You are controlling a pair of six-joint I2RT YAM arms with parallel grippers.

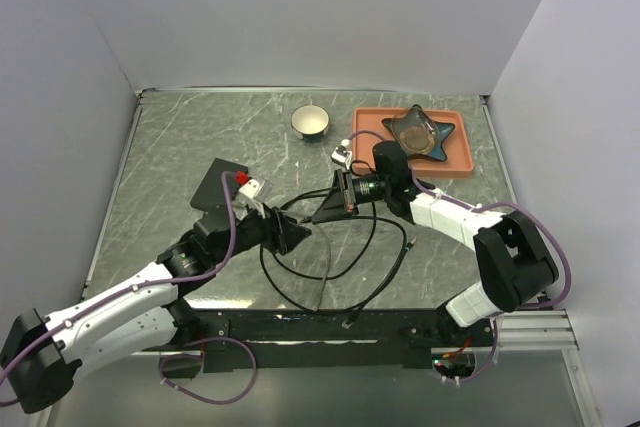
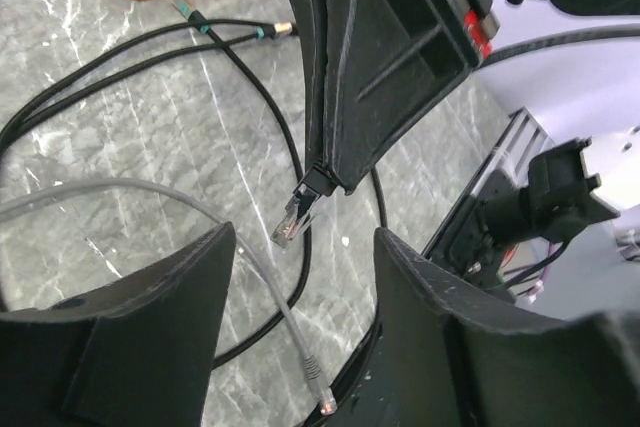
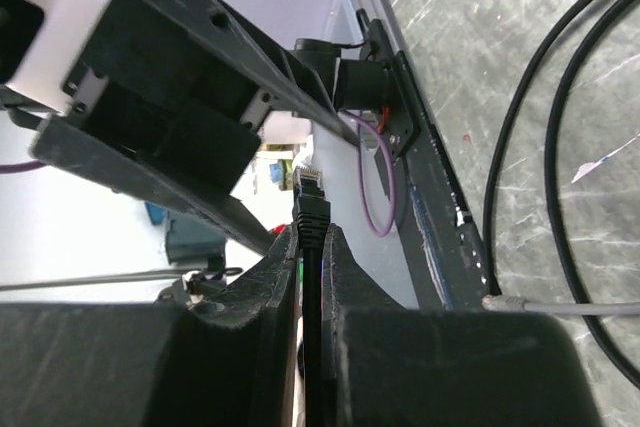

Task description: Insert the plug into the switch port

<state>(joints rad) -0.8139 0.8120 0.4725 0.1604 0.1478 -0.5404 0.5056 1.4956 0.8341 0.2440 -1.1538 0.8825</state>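
A: Where is the plug (image 3: pixel 309 185) now?

B: In the air over the middle of the worktop (image 1: pixel 170 147). The right tool (image 3: pixel 310 237) pinches it by the black boot just behind the head, and its cable (image 1: pixel 300 287) trails in loose loops towards the near edge.

A: And the left tool (image 2: pixel 305 235)?

B: Fingers spread, holding nothing, on either side of the plug's tip.

A: How will it handle?

B: Light and small, I'd judge, with a hard plastic head and a thin latch that could snap. The cable looks limp but springy, so it may tug the head askew. Grip the boot, not the cord.

A: The port?

B: Not visible. A black box (image 1: pixel 215 187) left of centre may be the switch.
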